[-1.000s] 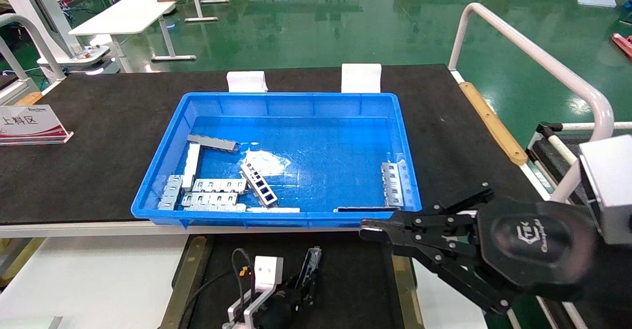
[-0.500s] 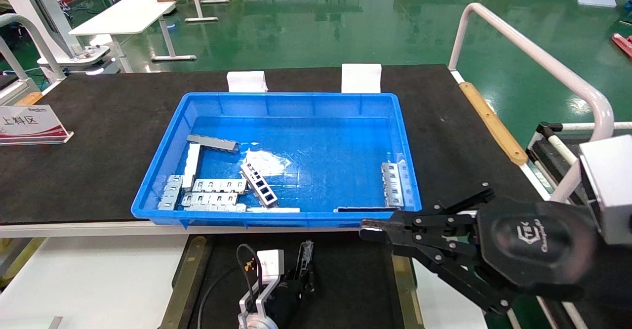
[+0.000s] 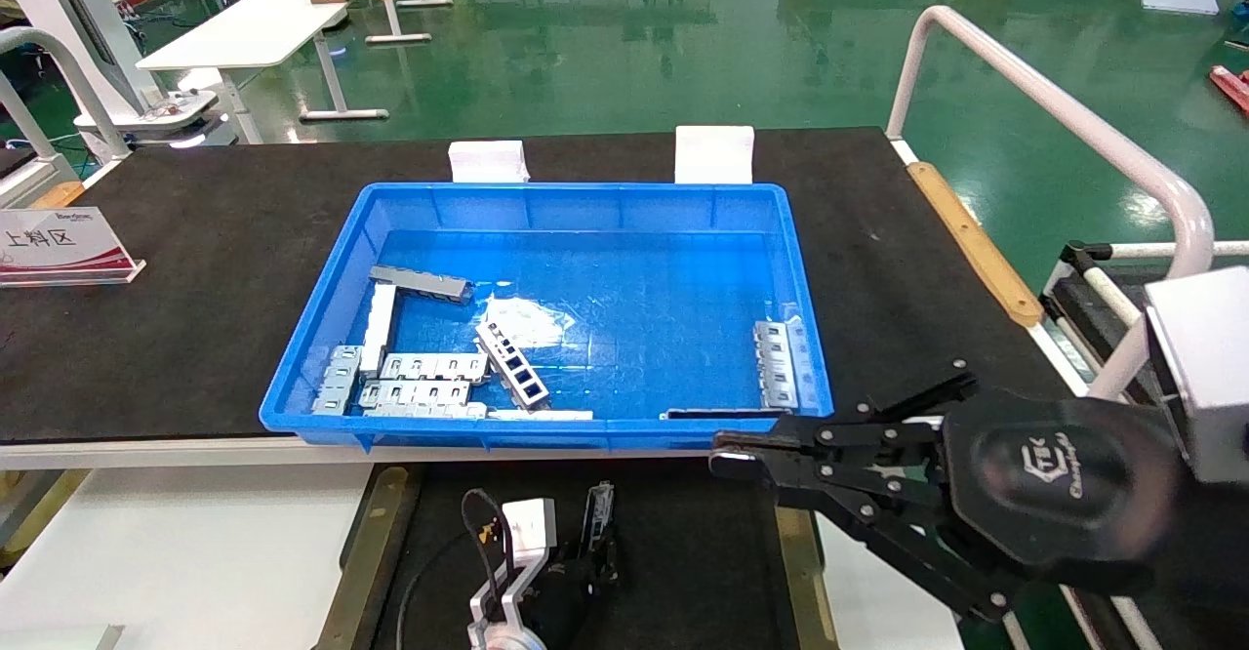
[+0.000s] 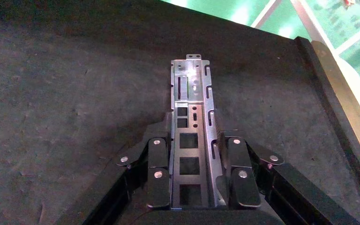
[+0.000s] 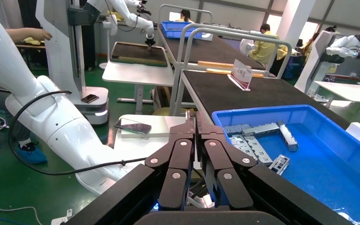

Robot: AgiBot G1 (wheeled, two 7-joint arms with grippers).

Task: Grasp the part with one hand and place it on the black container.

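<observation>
- While the left arm reaches in from the near edge of the head view, we see its left gripper [image 3: 585, 557] low over the black container [image 3: 683, 552], the wrist at about 6 o'clock and the fingers aimed toward 12 o'clock, at the blue crate [image 3: 322, 338].
- In the left wrist view the same gripper [image 4: 196, 161] looks straight down its fingers at the matte black floor of the container [image 4: 65, 117], with an olive-brass rail [image 4: 342, 103] along one side.
- The part [image 4: 192, 126] runs lengthwise between the fingers, its long axis in line with them; in the head view the part [image 3: 596, 513] points from 6 toward 12 o'clock, slightly tilted, its free end farthest from the wrist.
- Its open channel side faces the wrist camera, showing rectangular slots with dark behind them (whether the far end touches the floor we cannot tell).
- The left pincer is clamped on the part: one finger [image 4: 158, 168] presses each long edge, parted only by the width of the strip.
- The right gripper [image 3: 727, 457] hangs at about 4 o'clock, just outside the near right corner of the crate, pointing toward 9 o'clock; its fingers [image 5: 180, 159] are pressed together and hold nothing.
- Other silver parts [image 3: 420, 377] lie in the crate at about 10 o'clock from the left gripper.
</observation>
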